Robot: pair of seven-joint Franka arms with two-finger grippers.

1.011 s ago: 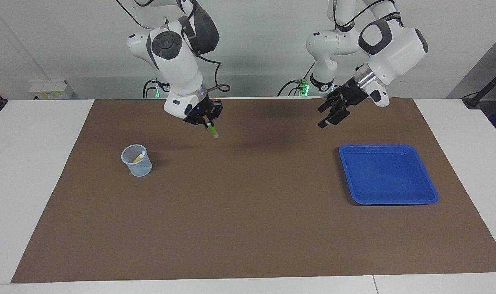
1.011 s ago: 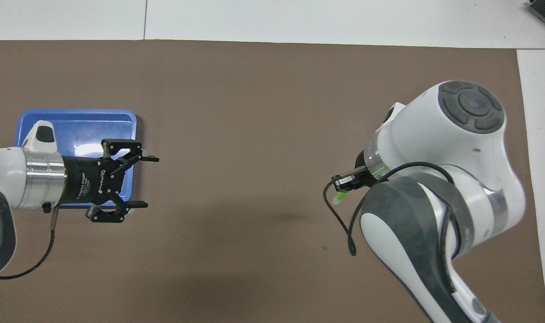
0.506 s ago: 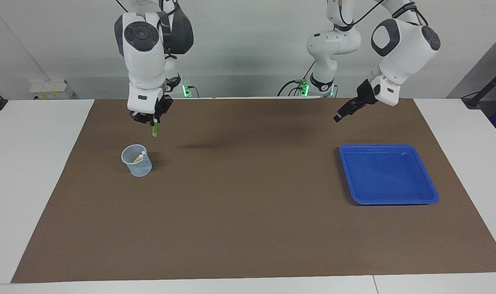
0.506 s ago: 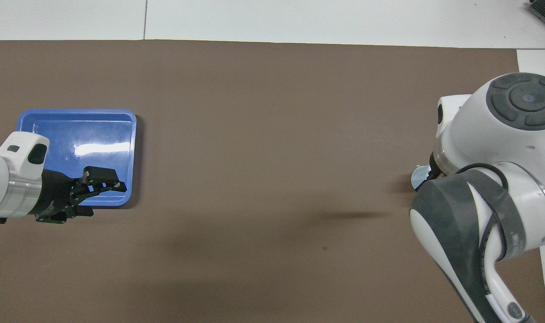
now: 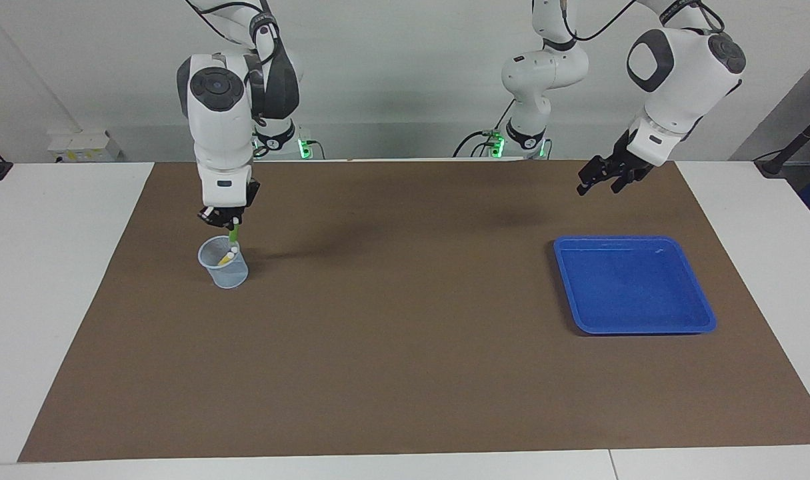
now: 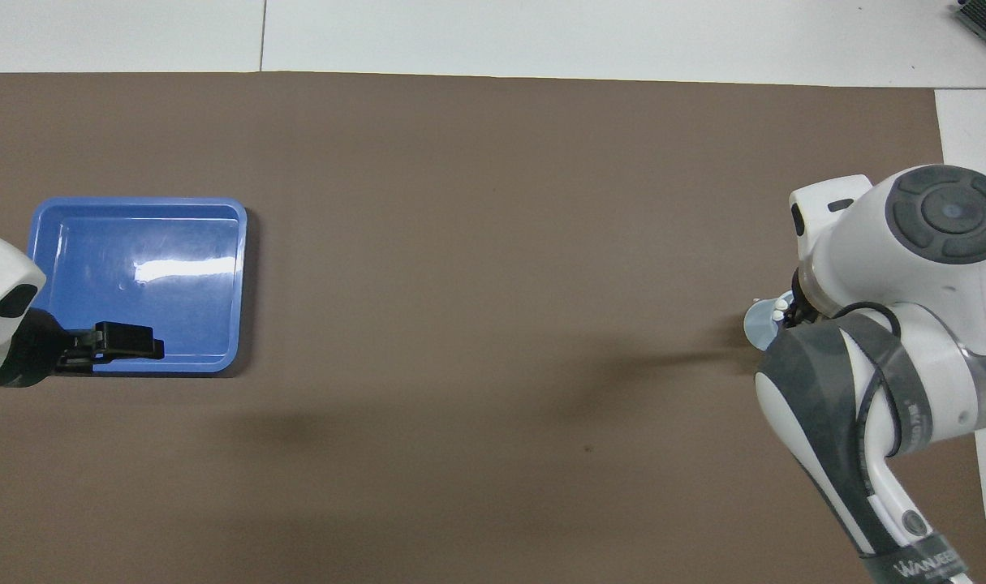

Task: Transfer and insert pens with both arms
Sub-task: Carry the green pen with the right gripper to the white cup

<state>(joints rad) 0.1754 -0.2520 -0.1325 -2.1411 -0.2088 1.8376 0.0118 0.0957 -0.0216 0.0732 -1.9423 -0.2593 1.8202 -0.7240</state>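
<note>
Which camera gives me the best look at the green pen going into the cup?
The facing view. There the green pen hangs upright from the right gripper, its lower end at the rim of the mesh cup. In the overhead view the right arm covers the pen; only a sliver of the cup and pale cap ends show.

Robot lab: two arms (image 5: pixel 221 113), brown mat (image 5: pixel 405 373) on white table (image 5: pixel 58 280).

Bright green pen (image 5: pixel 233 233), pale blue mesh cup (image 5: pixel 224 263), blue tray (image 5: pixel 635 323), brown mat (image 5: pixel 405 347)
</note>
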